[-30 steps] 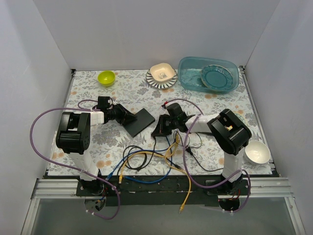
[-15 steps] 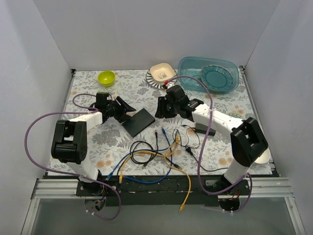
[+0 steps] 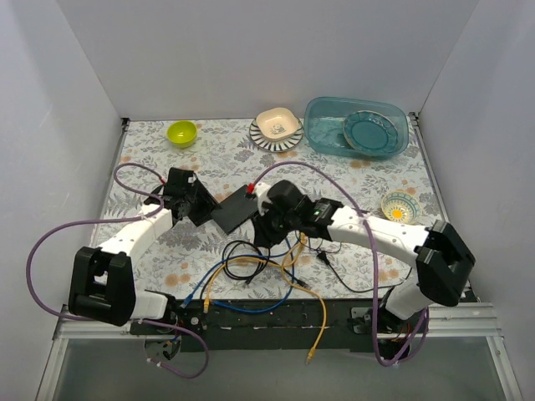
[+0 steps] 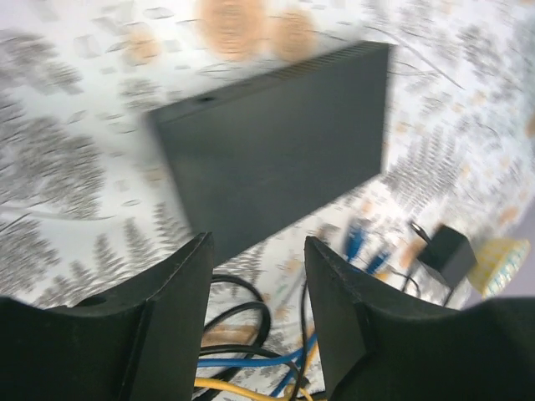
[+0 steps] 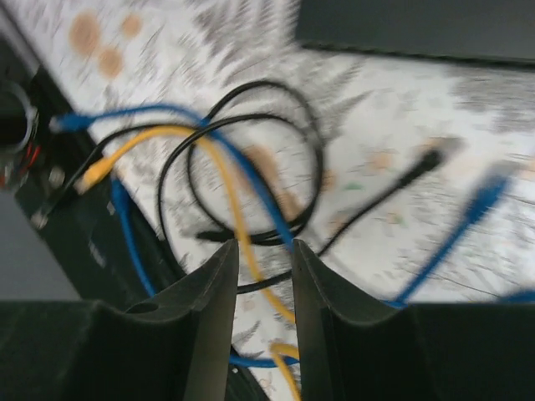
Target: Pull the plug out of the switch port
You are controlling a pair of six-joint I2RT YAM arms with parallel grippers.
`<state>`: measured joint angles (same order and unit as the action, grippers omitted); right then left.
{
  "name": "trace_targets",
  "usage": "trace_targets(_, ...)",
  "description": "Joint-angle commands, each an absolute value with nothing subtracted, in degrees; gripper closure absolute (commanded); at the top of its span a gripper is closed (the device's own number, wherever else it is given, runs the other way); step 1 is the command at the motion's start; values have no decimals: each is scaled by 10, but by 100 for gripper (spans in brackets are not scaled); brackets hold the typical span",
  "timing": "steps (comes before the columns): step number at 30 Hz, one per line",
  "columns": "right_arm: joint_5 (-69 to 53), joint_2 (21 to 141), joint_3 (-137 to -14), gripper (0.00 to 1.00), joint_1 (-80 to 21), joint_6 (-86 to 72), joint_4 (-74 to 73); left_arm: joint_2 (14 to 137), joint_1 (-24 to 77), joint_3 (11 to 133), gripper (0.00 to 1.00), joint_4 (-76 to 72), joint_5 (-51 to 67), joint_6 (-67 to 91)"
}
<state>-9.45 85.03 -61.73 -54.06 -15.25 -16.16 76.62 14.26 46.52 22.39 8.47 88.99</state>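
Note:
The switch [image 3: 235,210] is a flat black box lying at an angle on the floral mat; it also fills the upper left wrist view [image 4: 276,142]. My left gripper [image 3: 199,205] hovers at its left end, open [image 4: 255,246], nothing between the fingers. My right gripper [image 3: 266,227] hangs open [image 5: 261,251] over the cable tangle [image 3: 251,266], just right of the switch [image 5: 418,25]. A black plug [image 5: 430,157] and a blue plug [image 5: 491,179] lie loose on the mat, apart from the switch. Its port row is hidden.
Blue, yellow and black cables [image 5: 217,167] spread toward the near table edge. A black adapter [image 4: 443,251] lies beyond them. At the back stand a green bowl [image 3: 181,132], a striped plate with a white dish [image 3: 276,126] and a teal tub [image 3: 355,125]. A patterned bowl [image 3: 399,205] sits right.
Both grippers have opened. The right gripper swung up toward the back, then returned over the cables beside the switch. The left arm stretched out, its gripper staying by the switch's left end.

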Motion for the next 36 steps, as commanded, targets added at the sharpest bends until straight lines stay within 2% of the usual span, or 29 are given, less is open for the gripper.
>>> trace_targets(1,-148,898,-671,62,-600,-75,-137,750,111,443,53,334,-4,943)
trace_targets(5,-170,941,-707,63,-622,-81,-94,744,64,404,53,339,-1,994)
trace_targets(10,-193,1051,-765,65,-647,-93,-87,744,24,362,52,333,-1,1030)
trace_targets(17,-173,1148,-790,68,-671,-112,-36,753,-25,344,52,340,38,1031)
trace_targets(20,-157,1207,-845,68,-680,-116,-75,754,-25,346,52,359,40,1026)
trace_targets(23,-105,1231,-848,68,-679,-146,-94,747,-25,330,51,351,57,1019)
trace_targets(27,-36,1216,-805,72,-662,-186,-155,730,-29,307,52,329,80,1007)
trace_targets(31,-21,1147,-638,74,-599,-243,-162,709,-30,291,52,316,95,998)
trace_targets(36,30,1041,-528,75,-541,-279,-201,705,-30,289,53,311,127,975)
